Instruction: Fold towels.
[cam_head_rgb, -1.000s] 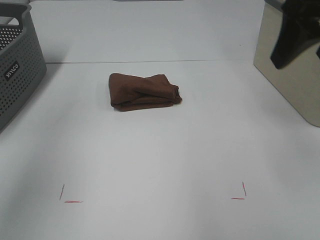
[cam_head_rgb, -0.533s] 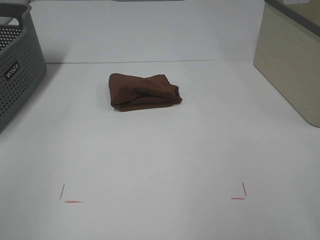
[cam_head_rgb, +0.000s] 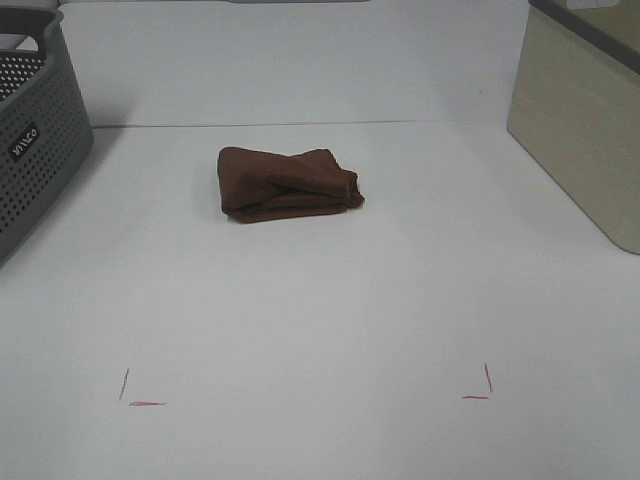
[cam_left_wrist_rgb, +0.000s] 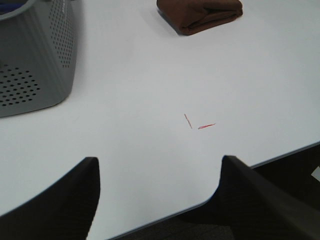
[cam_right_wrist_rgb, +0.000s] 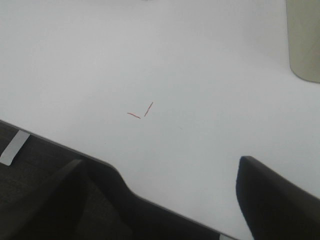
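The dark reddish-brown towel (cam_head_rgb: 288, 183) lies as a folded, slightly rumpled bundle on the white table (cam_head_rgb: 320, 300), a little left of centre towards the back. Its tag does not show. It also shows in the left wrist view (cam_left_wrist_rgb: 201, 14), far beyond the fingers. My left gripper (cam_left_wrist_rgb: 157, 200) is open and empty over the table's front edge. My right gripper (cam_right_wrist_rgb: 160, 200) is open and empty over the front edge too, with no towel in its view. Neither gripper shows in the exterior high view.
A grey perforated basket (cam_head_rgb: 30, 140) stands at the left edge, also in the left wrist view (cam_left_wrist_rgb: 35, 55). A beige box (cam_head_rgb: 580, 130) stands at the right. Red corner marks (cam_head_rgb: 140, 395) (cam_head_rgb: 480, 385) sit near the front.
A dark arm that showed at the upper right one second ago has left the exterior view. The towel has not moved.
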